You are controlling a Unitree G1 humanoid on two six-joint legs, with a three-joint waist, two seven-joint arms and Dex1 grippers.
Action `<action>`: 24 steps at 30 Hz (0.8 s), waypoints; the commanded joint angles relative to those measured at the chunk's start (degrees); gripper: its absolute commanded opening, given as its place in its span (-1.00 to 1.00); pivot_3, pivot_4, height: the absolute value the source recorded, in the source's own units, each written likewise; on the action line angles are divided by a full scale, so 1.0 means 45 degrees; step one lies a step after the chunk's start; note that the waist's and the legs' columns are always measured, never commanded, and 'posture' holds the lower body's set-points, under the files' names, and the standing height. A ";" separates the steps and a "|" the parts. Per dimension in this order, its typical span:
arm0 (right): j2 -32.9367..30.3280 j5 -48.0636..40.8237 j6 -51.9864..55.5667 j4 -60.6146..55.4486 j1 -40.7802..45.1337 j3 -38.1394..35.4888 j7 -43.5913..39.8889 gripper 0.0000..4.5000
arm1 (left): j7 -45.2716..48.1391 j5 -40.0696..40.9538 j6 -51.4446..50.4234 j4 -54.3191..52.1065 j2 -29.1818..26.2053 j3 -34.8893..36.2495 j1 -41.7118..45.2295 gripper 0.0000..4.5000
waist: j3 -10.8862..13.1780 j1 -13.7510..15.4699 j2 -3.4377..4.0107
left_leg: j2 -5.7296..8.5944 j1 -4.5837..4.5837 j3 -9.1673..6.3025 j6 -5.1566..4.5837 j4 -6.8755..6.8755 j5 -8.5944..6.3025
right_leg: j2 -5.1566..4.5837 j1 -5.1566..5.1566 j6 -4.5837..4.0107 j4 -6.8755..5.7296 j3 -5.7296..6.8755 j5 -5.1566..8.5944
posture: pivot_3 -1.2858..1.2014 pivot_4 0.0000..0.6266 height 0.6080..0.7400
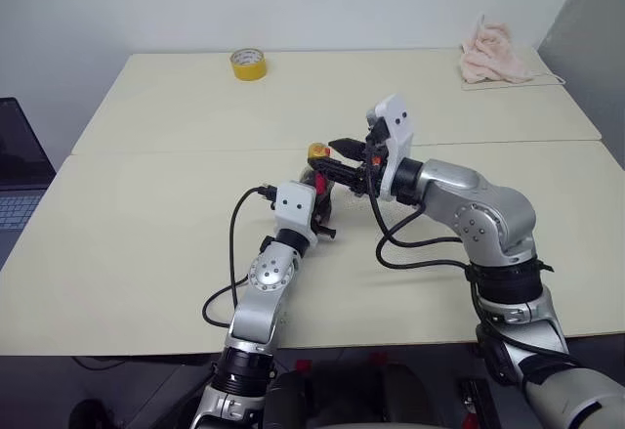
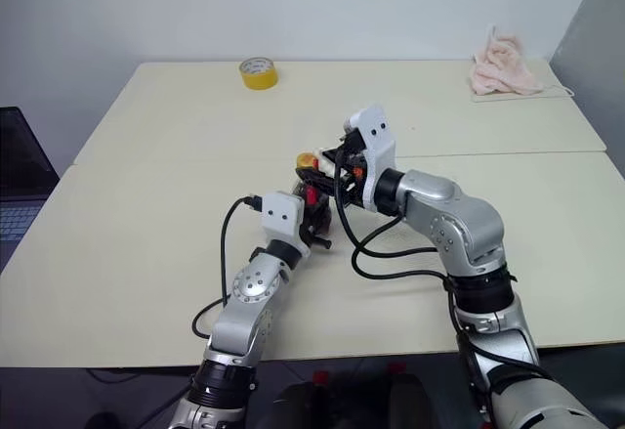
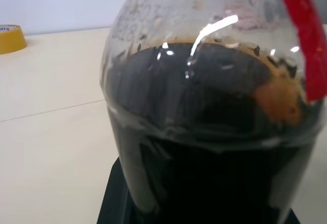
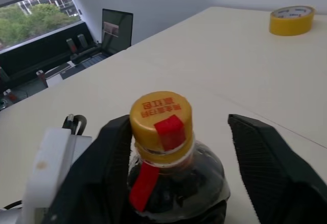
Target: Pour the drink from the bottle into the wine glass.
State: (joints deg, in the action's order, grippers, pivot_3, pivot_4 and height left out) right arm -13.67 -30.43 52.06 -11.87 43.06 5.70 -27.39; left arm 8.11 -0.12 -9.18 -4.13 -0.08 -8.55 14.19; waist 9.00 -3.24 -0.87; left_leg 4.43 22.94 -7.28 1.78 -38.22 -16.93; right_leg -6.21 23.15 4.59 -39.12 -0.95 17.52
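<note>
The bottle stands upright near the middle of the table, its body clamped in the left gripper, whose fingers are closed tight on it; dark cola fills most of it. The right gripper straddles the yellow cap with its jaws partly apart, one finger touching the cap's side, the other well clear. The step in hand looks like uncapping: centre the jaws on the cap, close evenly, and twist while the left holds firm so the bottle does not spin. A yellow tape roll and pink cloth lie at the far edge
</note>
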 commanded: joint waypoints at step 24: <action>0.0093 -0.2784 -0.0885 -0.1264 -0.0612 -0.2246 -0.1122 -0.49 | -0.0060 0.0008 0.0411 -0.0798 -0.0057 0.0044 -0.0047 -0.61 | 0.0000 0.0011 -0.0001 | 0.0000 0.0001 0.0002 0.0000 -0.0001 0.0000 | -0.0001 -0.0002 0.0000 0.0002 -0.0002 0.0000 | 0.03 -0.52 1.00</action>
State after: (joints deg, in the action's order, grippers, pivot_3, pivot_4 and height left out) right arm -13.31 -39.40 48.23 -13.99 39.39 -1.55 -31.79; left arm 8.12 -0.18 -8.33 -5.65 -0.11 -9.22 13.89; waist 9.00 -3.19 -0.87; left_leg 4.42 22.94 -7.27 1.78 -38.23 -16.93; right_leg -6.21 23.14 4.59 -39.11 -0.95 17.52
